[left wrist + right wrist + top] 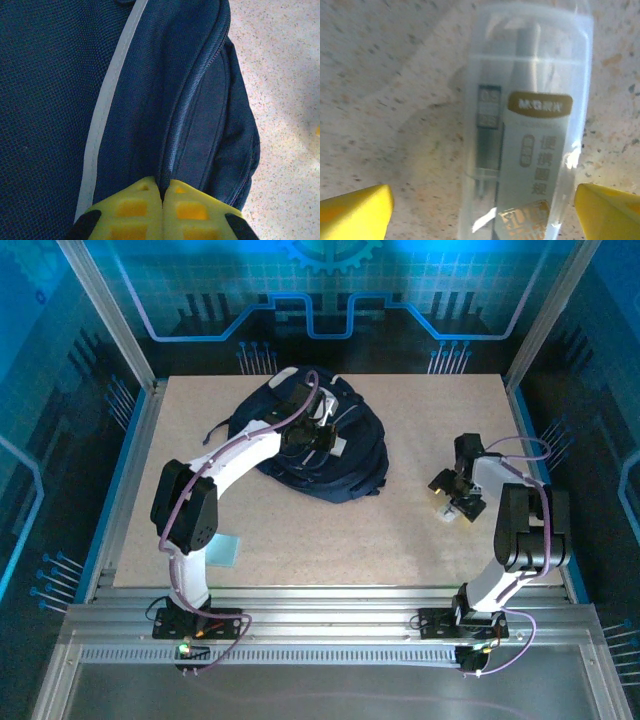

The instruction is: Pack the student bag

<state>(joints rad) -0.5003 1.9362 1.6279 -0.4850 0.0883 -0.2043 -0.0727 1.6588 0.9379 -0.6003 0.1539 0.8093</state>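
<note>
The student bag [352,462], dark navy with a light grey stripe, lies at the back middle of the table. My left gripper [306,438] reaches over it. In the left wrist view its yellow jaws [163,189] are shut on a fold of the bag's fabric [50,100] beside a zipper seam. My right gripper [456,508] hangs low over the table on the right. It stands open around a clear plastic case [530,125] with a printed label, lying flat on the table. The left finger [355,210] is well clear of the case; the right finger sits close to its edge.
A pale blue flat square [226,550] lies on the table near the left arm's base. The speckled tabletop [400,550] is bordered by metal frame rails on both sides and a dark wall behind.
</note>
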